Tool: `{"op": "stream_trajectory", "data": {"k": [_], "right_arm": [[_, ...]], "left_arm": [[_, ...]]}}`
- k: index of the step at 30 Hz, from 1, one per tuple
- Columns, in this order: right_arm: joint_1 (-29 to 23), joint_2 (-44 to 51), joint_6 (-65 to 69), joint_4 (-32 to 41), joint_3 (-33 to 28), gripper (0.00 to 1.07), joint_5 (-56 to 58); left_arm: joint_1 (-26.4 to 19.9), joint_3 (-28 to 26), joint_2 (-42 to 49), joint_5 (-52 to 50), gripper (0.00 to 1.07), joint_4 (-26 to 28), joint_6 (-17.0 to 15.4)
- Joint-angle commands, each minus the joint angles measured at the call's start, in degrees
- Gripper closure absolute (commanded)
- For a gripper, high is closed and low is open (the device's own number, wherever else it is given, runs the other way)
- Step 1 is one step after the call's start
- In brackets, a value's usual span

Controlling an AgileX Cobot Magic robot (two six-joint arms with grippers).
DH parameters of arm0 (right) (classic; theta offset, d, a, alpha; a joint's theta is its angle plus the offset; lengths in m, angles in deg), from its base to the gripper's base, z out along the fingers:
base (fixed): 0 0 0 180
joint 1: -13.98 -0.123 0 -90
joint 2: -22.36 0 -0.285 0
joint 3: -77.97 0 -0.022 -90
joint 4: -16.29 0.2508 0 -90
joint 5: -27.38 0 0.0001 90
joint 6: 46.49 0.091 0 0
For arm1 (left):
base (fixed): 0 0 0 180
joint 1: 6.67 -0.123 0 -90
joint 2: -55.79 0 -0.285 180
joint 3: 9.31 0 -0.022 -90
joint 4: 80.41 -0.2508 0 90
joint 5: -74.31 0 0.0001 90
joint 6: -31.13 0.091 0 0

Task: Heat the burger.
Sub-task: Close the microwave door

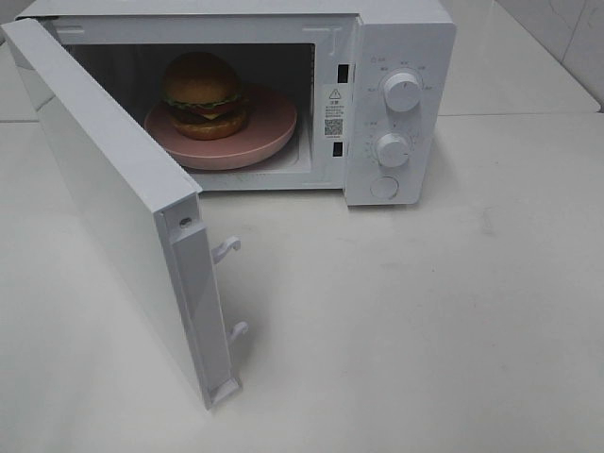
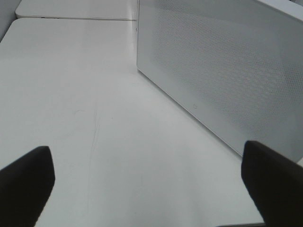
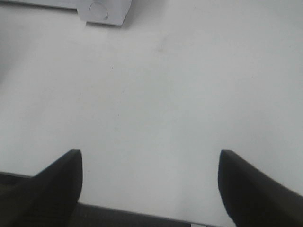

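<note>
The burger (image 1: 203,94), a glossy brown bun over green lettuce and a dark patty, sits on a pink plate (image 1: 276,132) inside the open microwave (image 1: 401,47). The left gripper (image 2: 147,161) and right gripper (image 3: 150,161) both stand spread wide, holding nothing, over the table (image 1: 425,330).

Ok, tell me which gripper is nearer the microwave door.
Left. The left gripper is close beside the microwave door; the right gripper is over the table, the microwave's front corner far ahead.

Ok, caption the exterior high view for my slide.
Burger on a pink plate inside the white microwave, its door standing wide open.
</note>
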Motion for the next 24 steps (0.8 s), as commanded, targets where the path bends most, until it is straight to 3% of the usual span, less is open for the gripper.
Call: {"op": "stream_trajectory", "data": {"k": [1,8,24], "right_arm": [[4.0,2.5,-2.7,1.8,-0.9,0.31,-1.9],[9.3,6.4,-4.7,4.1,-2.3,0.31,-4.1],[9.2,6.3,-4.6,4.1,-2.3,0.31,-4.1]], "left_arm": [[-0.3,0.1,1.4,-0.8,0.04,0.2,-0.2],[-0.3,0.1,1.4,-0.8,0.04,0.2,-0.2],[-0.3,0.1,1.4,-0.8,0.04,0.2,-0.2]]}}
